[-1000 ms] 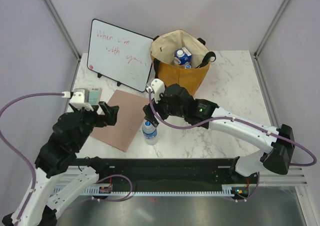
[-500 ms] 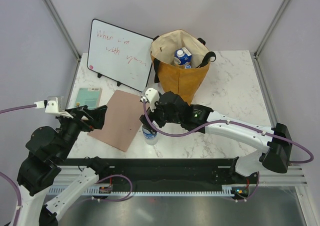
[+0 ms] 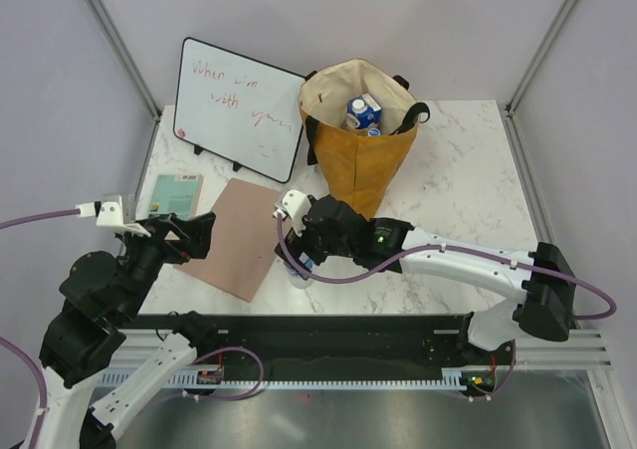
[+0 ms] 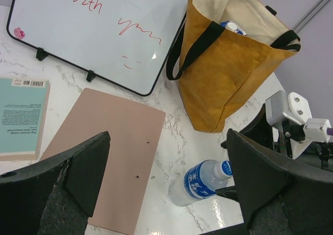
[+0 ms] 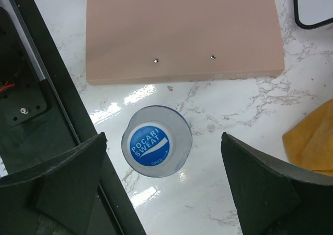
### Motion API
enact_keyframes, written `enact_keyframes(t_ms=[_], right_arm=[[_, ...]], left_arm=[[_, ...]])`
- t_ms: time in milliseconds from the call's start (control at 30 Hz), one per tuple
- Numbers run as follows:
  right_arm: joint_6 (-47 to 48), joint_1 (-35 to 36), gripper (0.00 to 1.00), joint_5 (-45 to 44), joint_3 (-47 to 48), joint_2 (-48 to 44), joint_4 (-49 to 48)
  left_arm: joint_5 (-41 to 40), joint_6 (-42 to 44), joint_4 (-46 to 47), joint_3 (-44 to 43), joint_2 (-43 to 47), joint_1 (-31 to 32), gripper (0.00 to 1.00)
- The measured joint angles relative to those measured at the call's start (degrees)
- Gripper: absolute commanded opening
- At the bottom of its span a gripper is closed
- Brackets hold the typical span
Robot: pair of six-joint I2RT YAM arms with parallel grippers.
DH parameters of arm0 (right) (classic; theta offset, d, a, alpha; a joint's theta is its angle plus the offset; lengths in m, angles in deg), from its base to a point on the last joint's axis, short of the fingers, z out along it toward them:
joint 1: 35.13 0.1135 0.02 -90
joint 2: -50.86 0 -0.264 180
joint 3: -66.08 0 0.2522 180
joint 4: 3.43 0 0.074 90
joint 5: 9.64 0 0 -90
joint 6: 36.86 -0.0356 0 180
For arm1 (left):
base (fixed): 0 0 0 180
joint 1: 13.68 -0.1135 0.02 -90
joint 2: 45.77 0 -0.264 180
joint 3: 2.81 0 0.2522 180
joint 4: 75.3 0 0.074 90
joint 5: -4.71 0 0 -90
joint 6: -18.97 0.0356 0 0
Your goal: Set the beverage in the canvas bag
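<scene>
- Right gripper [image 5: 162, 144] spread wide, empty, directly above the bottle [image 5: 156, 149].
- Bottle upright on the table [image 3: 468, 170], cap facing the claw, beside the pink board [image 5: 182, 32], near side of the canvas bag [image 3: 363, 160].
- Left gripper [image 4: 166, 167] spread, farther off; I'd descend with the right.

In the overhead view, the white-and-black right arm [image 3: 468, 262] stretches from the lower right to the frame's centre. Its black two-finger right gripper [image 3: 299, 255] points down at a slant, fingers spread wide. The black-and-white left arm [image 3: 100, 300] sits folded at the lower left, and its black left gripper [image 3: 194, 235] is angled toward the upper right, fingers likewise parted.
</scene>
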Motion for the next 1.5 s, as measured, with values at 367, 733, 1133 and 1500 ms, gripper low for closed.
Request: enact_keyframes(t_ms=[367,733,1133,1500], right_arm=[[0.3,2.2,0.97,-7.0,-4.1,3.1,-2.6],[0.5,2.8,0.66,-7.0,-6.6,3.6,-6.5],[0.9,2.8,0.02,-10.2,-5.4,3.7,-4.3],[0.0,1.8,0.00,-12.2,1.2,3.3,8.3]], left_arm=[[0.0,0.0,0.0,2.2,1.8,0.0,1.00],[0.1,0.0,0.1,3.9,1.8,0.0,1.00],[0.3,0.1,0.8,5.9,1.7,0.0,1.00],[2.9,1.6,3.5,10.8,-0.1,0.0,1.00]])
